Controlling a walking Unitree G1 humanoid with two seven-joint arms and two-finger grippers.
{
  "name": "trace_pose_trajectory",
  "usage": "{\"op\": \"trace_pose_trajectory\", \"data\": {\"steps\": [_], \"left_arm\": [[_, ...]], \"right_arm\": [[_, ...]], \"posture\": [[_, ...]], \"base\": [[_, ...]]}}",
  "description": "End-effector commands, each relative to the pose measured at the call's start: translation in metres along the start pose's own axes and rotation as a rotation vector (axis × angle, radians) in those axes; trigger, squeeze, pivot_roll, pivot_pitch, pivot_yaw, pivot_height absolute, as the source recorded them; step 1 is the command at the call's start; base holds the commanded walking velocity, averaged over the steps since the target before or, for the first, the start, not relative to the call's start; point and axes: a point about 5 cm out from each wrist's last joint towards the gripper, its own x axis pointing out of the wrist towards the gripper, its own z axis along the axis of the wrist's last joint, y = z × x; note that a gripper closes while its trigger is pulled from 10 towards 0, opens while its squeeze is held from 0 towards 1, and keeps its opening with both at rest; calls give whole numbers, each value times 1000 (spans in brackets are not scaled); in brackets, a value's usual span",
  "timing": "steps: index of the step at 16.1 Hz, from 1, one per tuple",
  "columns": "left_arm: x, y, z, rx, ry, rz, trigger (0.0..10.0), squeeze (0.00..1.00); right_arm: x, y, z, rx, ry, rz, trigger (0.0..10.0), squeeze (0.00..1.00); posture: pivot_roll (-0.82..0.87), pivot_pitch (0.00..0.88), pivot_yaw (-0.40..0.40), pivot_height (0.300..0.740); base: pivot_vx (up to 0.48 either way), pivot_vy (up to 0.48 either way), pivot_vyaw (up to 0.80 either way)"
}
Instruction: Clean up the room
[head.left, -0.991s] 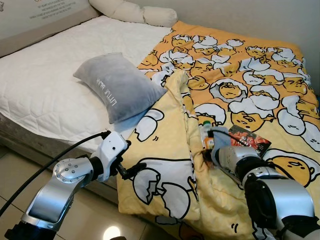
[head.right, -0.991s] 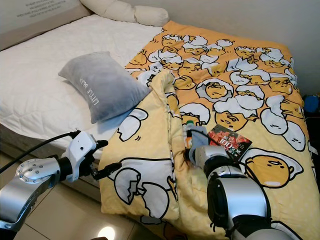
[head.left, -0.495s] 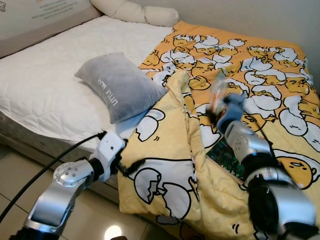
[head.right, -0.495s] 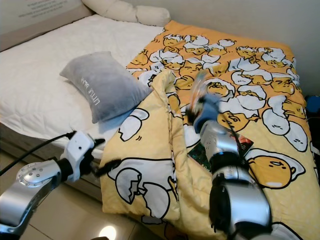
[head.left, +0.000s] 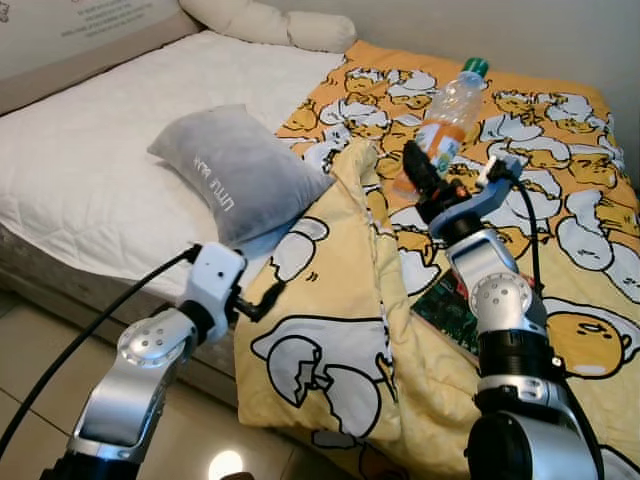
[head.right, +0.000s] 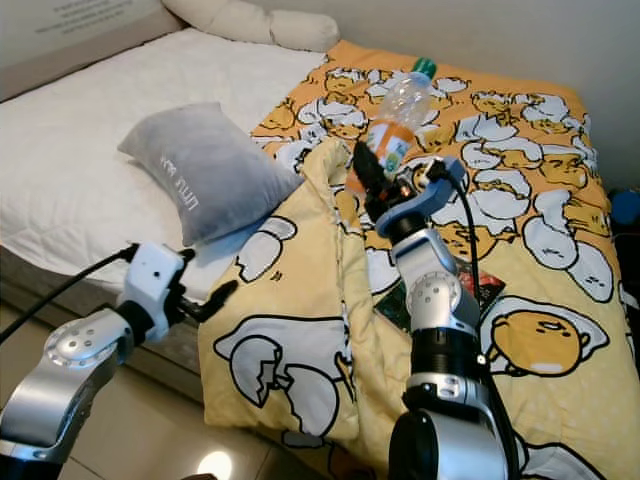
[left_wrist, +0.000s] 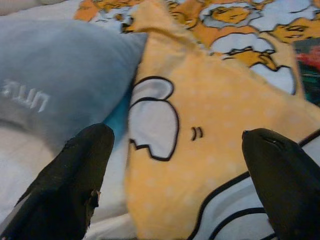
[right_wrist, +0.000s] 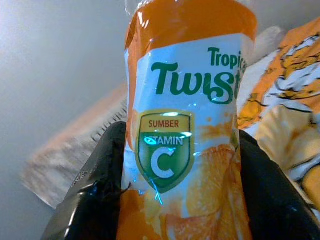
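Now: a juice bottle held above the bed

Up over the yellow blanket (head.left: 330, 330), the right gripper (head.left: 420, 178) holds a plastic bottle (head.left: 445, 115) by its lower part; both black fingers press the orange label. The bottle is tilted, with its green cap toward the wall. Below the arm, a dark packet (head.left: 450, 305) lies on the blanket. The left gripper (head.left: 268, 296) hangs at the blanket's edge near the grey pillow (head.left: 235, 170), fingers wide apart and holding nothing.

A home bedroom is shown: a bed with a white quilted mattress (head.left: 100, 160), a grey rectangular plush pillow (head.left: 235, 175), a cartoon-egg-printed yellow duvet (head.left: 330, 330), and cream pillows (head.left: 265, 25) at the mattress's head edge.
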Motion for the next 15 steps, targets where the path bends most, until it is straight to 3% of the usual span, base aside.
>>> {"op": "trace_pose_trajectory", "data": {"steps": [1, 4, 5, 8, 10, 12, 15], "left_arm": [[-2, 4, 6, 19, -31, 39, 10000, 0], [-7, 4, 7, 28, -50, 110, 10000, 0], [-15, 1, 5, 40, -41, 146, 10000, 0], [-15, 5, -5, 51, 13, 208, 10000, 0], [-14, 9, -2, -5, -6, 251, 10000, 0], [-14, 8, -7, -48, 6, 281, 10000, 0], [-11, 14, -9, -37, 26, 304, 10000, 0]], "right_arm": [[-1, 3, -4, -33, 31, -6, 10000, 0], [-19, 2, -19, -107, 98, -45, 10000, 0], [-32, 1, -30, -233, 141, -120, 10000, 0], [-48, 4, -45, -445, 182, -152, 10000, 0], [-68, -4, -57, -446, 210, -260, 10000, 0], [-74, -9, -59, -451, 221, -297, 10000, 0], [-82, -6, -66, -408, 244, -320, 10000, 0]], "posture": [[101, 0, -35, 740], [109, 0, -59, 740], [113, 0, -63, 740], [95, 0, -53, 740], [74, 0, -31, 740], [75, 0, -13, 740], [70, 0, -15, 740]], "base": [[0, 0, 0], [0, 0, 267], [0, 0, 800], [0, 0, 800], [0, 0, 800], [0, 0, 800], [0, 0, 800]]}}
